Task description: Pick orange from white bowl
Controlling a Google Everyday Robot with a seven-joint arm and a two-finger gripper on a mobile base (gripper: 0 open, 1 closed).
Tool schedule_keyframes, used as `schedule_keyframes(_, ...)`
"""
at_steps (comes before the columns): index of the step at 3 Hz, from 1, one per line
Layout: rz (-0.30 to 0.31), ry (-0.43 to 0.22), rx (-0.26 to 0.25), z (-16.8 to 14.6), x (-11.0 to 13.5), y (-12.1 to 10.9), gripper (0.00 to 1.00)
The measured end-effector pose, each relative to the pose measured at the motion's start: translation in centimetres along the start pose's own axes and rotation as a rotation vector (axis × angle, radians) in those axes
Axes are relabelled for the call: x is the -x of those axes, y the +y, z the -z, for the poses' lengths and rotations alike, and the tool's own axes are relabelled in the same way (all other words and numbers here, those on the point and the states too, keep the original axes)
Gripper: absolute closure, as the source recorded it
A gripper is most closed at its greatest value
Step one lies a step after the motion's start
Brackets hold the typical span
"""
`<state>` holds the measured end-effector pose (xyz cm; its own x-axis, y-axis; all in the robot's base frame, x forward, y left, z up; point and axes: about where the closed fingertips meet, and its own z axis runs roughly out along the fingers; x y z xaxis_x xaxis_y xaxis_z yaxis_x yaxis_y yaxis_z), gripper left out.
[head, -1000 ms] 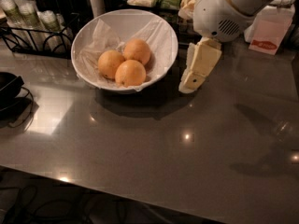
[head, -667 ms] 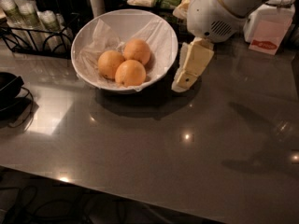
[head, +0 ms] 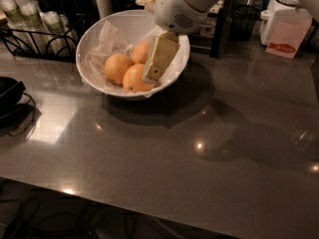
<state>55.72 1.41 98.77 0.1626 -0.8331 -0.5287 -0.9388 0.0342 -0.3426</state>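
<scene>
Camera view showed three oranges lying together in the white bowl (head: 87, 38), on the crinkled white paper (head: 102, 48) that lined it. One orange (head: 117, 67) lay to the left, a second (head: 133, 80) sat nearest the front rim, and a third (head: 140, 52) lay behind them, towards the far wall. The gripper (head: 152, 75) hung inside the bowl's rim on the right side, tilted so that its cream tip pointed down and left. Its tip overlapped the right edge of the front orange and hid part of the far one. Whether it touched either fruit could not be told, but it stood fully open. It held nothing that could be seen. The arm's white rounded housing (head: 182, 4) sat above it, over the bowl's far right rim.

A second earlier the gripper had hung outside the bowl, to the right of its rim and over the bare counter. By this moment it had crossed the rim to the left and stood over the fruit. The bowl and the three oranges had kept their places.

The bowl stood on a glossy dark grey countertop (head: 199, 153), far and left of its middle. A black wire rack (head: 35, 44) stood at the far left, and a white box with a red label (head: 286, 32) at the far right.
</scene>
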Motion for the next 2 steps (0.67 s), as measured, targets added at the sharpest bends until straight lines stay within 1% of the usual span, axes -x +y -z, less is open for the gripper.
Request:
schedule_keyframes(1, 0.000, 0.000, 0.000, 0.0, 0.0, 0.0, 0.00)
schedule_keyframes(2, -0.041, -0.056, -0.017, -2.0, 0.5, -0.8, 0.00)
